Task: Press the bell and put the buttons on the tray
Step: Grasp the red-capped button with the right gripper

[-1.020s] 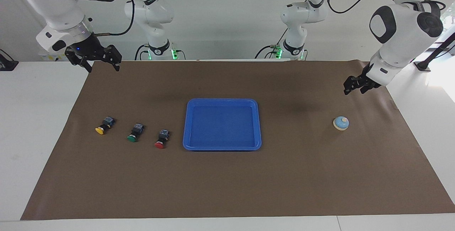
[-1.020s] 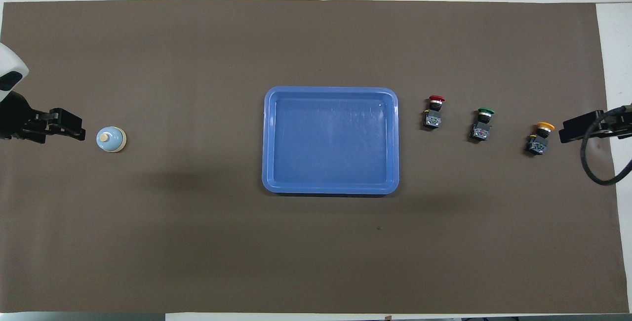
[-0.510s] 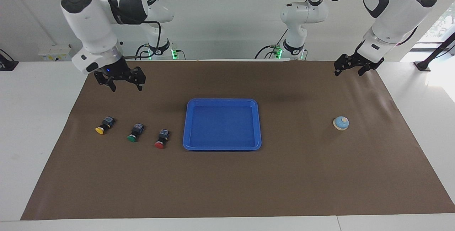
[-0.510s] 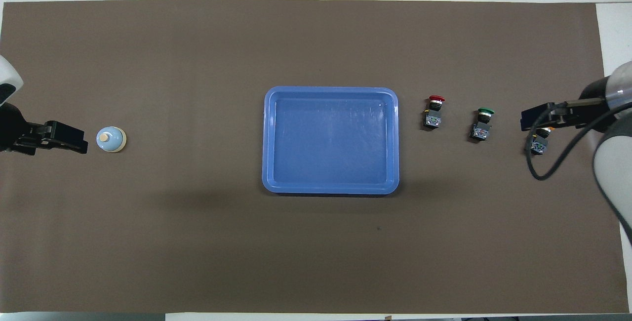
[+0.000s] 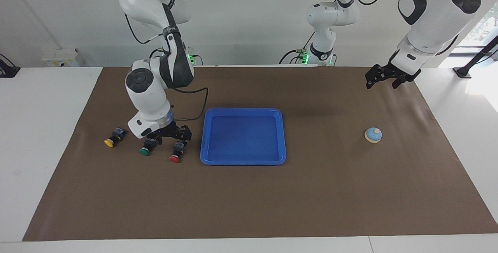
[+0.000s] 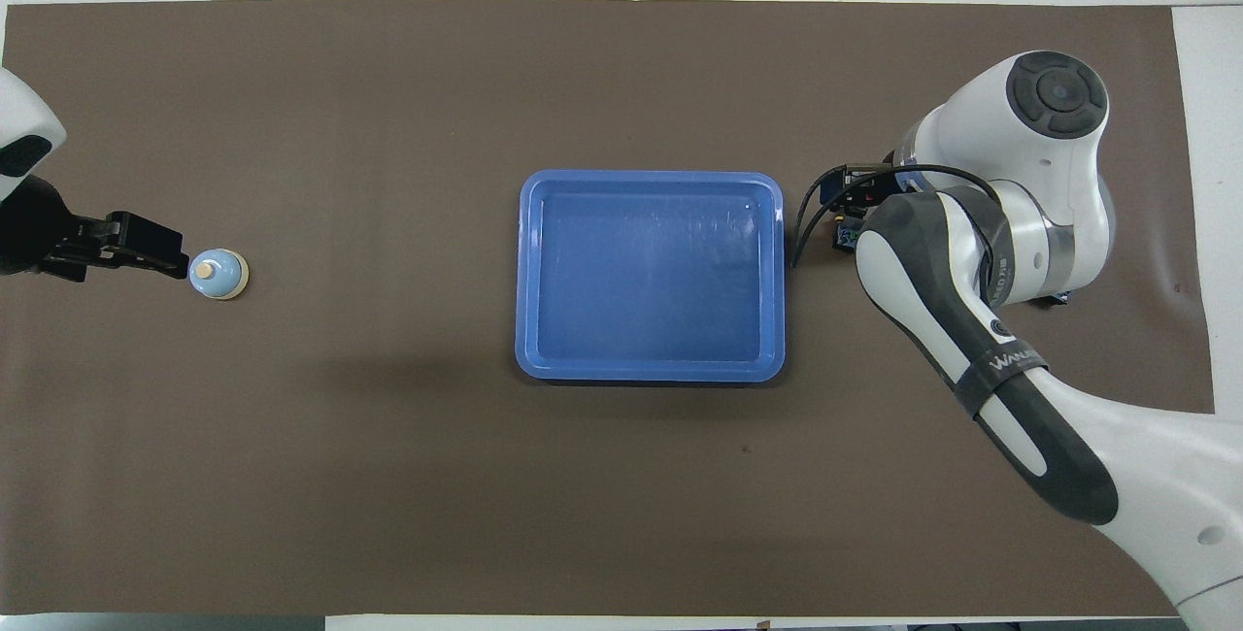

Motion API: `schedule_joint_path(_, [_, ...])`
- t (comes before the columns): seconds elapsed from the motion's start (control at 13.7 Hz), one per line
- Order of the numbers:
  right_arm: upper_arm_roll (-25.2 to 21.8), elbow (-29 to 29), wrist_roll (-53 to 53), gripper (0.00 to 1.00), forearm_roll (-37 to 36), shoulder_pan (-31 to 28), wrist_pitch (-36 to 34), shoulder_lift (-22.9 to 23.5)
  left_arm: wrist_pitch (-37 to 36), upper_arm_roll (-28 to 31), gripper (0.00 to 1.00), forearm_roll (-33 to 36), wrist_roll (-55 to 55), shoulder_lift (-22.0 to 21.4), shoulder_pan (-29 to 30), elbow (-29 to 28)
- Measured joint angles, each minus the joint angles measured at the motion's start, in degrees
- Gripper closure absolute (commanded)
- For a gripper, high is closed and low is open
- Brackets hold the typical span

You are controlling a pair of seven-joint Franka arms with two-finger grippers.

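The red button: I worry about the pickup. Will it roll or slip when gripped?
The red button lies on its side with a round cap, so it may roll if nudged. Its black body looks stiff and boxy, probably the safer place to pinch. It looks small, likely light.

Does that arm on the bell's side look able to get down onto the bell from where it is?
Probably yes. The left gripper hangs open in the air near the bell, and only bare brown mat surrounds the bell; nothing stands in its way.
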Motion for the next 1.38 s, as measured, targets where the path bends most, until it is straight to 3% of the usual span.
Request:
schedule_joint_path(0.66, [0.0, -3.3, 0.0, 0.00, -1.2, 0.0, 6.7, 3.6, -0.2, -0.8, 0.00, 0.0, -0.5, -1.5, 0.1, 0.0])
schedule_joint_path(0.8, [0.0, -4.5, 0.0, 0.16, -1.3, 0.0, 7.3, 3.6, -0.2, -0.7, 0.00, 0.0, -0.5, -1.5, 0.1, 0.0])
schedule_joint_path(1.02, [0.0, -4.9, 0.0, 1.00, -2.0, 0.0, 7.3, 3.6, -0.3, -0.7, 0.00, 0.0, -0.5, -1.5, 0.1, 0.0])
schedule_joint_path(1.38, [0.0, -4.5, 0.0, 1.00, -2.0, 0.0, 2.8, 2.2, -0.3, -0.6, 0.00, 0.0, -0.5, -1.5, 0.1, 0.0])
